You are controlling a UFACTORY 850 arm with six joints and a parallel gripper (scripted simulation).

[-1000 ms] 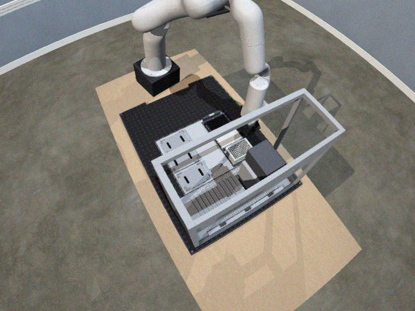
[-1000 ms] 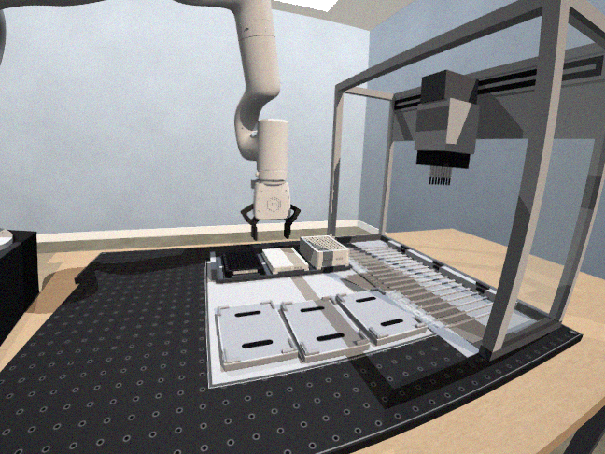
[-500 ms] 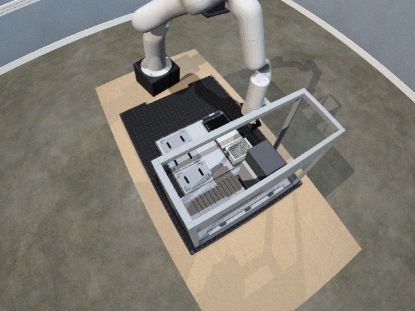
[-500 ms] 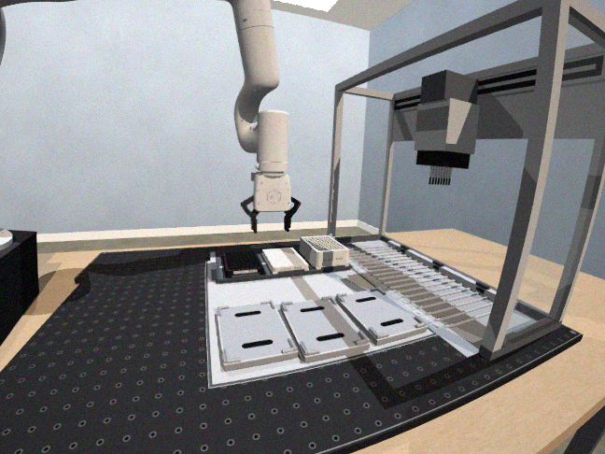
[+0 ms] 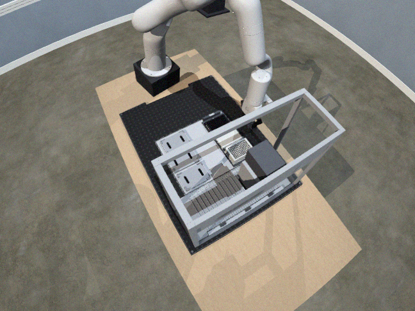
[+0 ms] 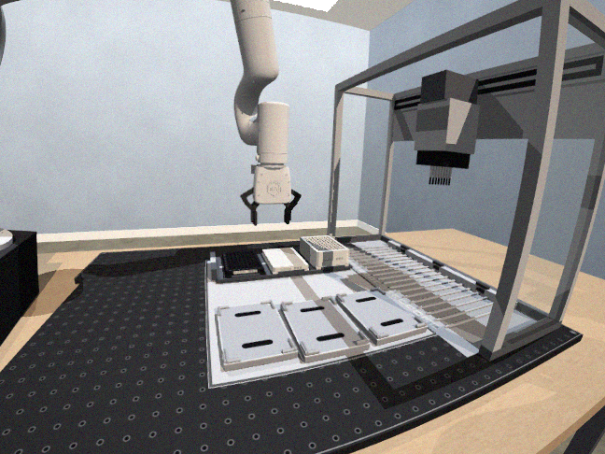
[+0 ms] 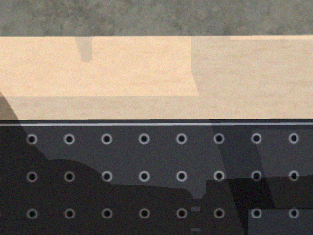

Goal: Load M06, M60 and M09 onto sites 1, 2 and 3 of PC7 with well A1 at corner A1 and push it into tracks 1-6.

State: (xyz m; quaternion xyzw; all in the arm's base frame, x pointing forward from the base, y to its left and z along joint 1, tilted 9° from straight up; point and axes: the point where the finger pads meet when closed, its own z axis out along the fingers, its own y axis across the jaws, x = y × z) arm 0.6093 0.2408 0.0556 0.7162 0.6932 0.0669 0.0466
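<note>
My gripper (image 6: pixel 270 210) is open and empty. It hangs high above the far side of the nest row; in the top view only its dark tip (image 5: pixel 256 122) shows behind the frame bar. The wrist view shows only the black hole-grid board (image 7: pixel 146 177) and the wooden table edge (image 7: pixel 146 78), no fingers. The nest row holds a black plate (image 6: pixel 241 262), a low white plate (image 6: pixel 284 259) and a taller white block with a grid of wells (image 6: pixel 324 250). The carrier PC7 (image 6: pixel 319 330) lies slightly skewed on the pale apron, and its three sites are bare. The rails (image 6: pixel 422 288) lie to its right.
The instrument's grey frame (image 6: pixel 537 161) stands over the rails, with a dark pipetting head (image 6: pixel 445 124) hanging inside. The arm's black base block (image 5: pixel 155 75) stands at the board's end away from the frame. The wooden table surrounds the board.
</note>
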